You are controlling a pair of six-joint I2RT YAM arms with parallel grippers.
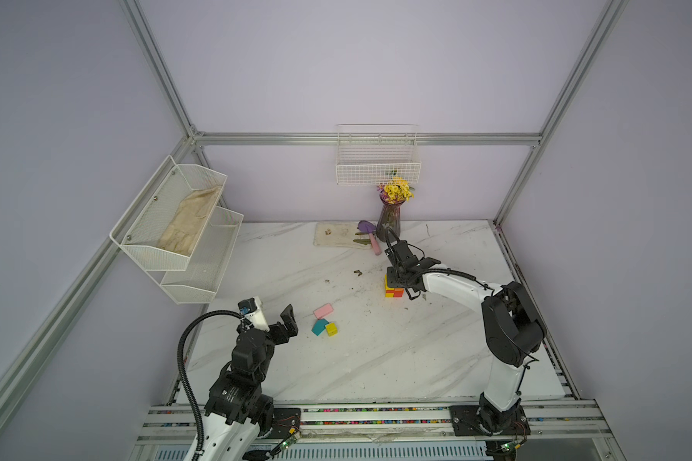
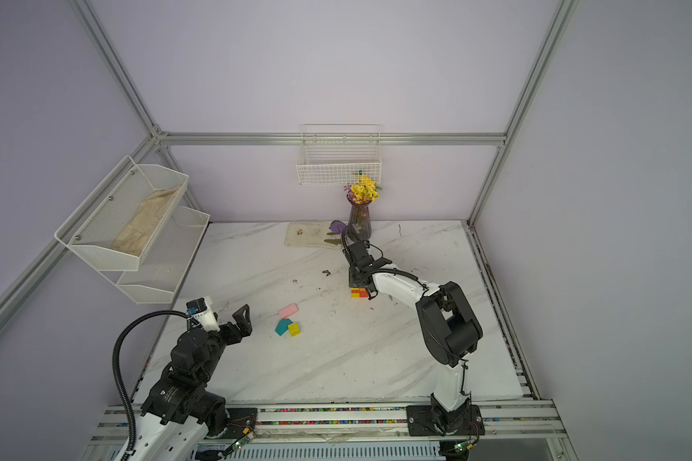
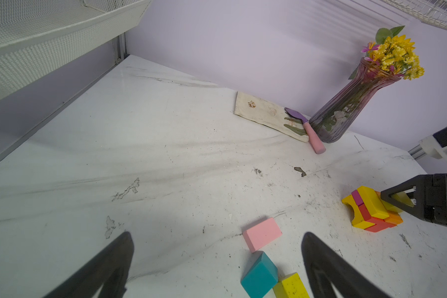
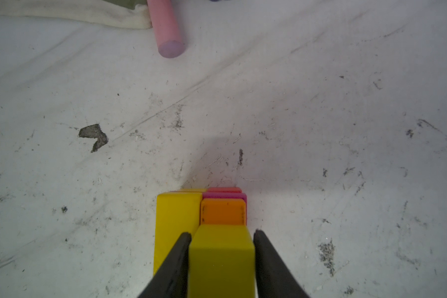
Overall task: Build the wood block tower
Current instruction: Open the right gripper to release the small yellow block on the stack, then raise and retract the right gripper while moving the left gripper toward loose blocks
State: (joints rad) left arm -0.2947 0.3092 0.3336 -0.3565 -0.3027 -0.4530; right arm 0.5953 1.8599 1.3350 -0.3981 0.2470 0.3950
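**Tower [image 1: 393, 291]: yellow block [image 4: 221, 258] at top**

Right gripper [image 4: 222, 232] flanks that block; pinching or loosened, I cannot tell. Tower stands right of centre in both top views. Left gripper [image 3: 217, 247], spread wide, hangs by pink block [image 1: 323, 310], teal block [image 1: 319, 326], yellow cube [image 1: 331, 329].

Pale lilac walls [image 1: 376, 72] are boxing the cell in on three sides, with an aluminium frame [image 1: 368, 139] running along the far wall and up the corners, and soft even light is washing over it all. A wire basket [image 1: 377, 175] is hanging on the far wall and a two-tier mesh shelf [image 1: 152, 255] is sticking out from the left wall, a beige cloth [image 1: 190, 223] lying in its upper tier. The marble-look tabletop [image 1: 376, 359] is looking pretty scuffed, and a purple vase [image 1: 390, 219] of yellow flowers [image 1: 396, 190] is standing at its far edge.
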